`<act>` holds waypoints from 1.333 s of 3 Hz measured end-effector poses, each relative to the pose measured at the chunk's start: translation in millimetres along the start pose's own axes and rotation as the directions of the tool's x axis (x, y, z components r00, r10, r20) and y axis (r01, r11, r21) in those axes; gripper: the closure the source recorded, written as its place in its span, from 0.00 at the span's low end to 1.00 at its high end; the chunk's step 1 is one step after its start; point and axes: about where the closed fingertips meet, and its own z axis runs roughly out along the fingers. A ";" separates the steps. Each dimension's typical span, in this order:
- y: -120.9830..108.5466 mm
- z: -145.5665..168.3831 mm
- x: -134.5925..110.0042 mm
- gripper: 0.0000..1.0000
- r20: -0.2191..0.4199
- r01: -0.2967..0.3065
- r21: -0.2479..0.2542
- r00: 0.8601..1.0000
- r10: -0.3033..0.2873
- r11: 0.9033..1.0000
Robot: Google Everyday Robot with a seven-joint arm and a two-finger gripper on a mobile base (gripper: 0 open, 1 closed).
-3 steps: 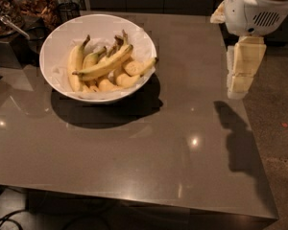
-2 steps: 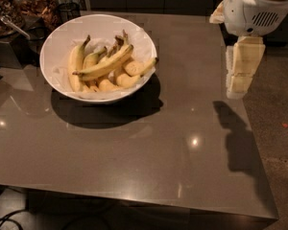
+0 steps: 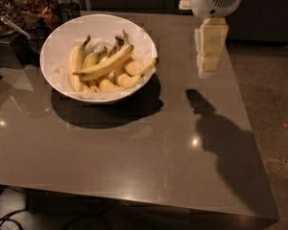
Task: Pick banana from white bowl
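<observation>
The banana (image 3: 105, 65) is laid across other bananas (image 3: 77, 63) in the white bowl (image 3: 137, 35) near the desk's (image 3: 134, 152) far left corner. The gripper (image 3: 208, 65) is hung above the right edge, well apart from the bowl; it is open.

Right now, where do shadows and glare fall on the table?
Camera view: the white bowl casts a dark shadow below and right of itself on the table; the gripper, hanging over the table's right side, throws a long shadow toward the near right corner; two small glints show on the tabletop, left edge and centre-right; the banana is evenly lit.
</observation>
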 end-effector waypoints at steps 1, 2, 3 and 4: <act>-6.1 0.7 -4.3 0.00 0.010 0.003 0.021 1.000 -0.003 1.000; -27.0 8.1 -19.0 0.00 0.037 0.003 0.009 0.999 -0.003 1.000; -61.0 16.0 -52.2 0.00 0.087 0.039 -0.002 0.995 -0.039 0.999; -86.5 30.1 -87.7 0.00 0.136 0.064 -0.013 0.989 -0.062 0.998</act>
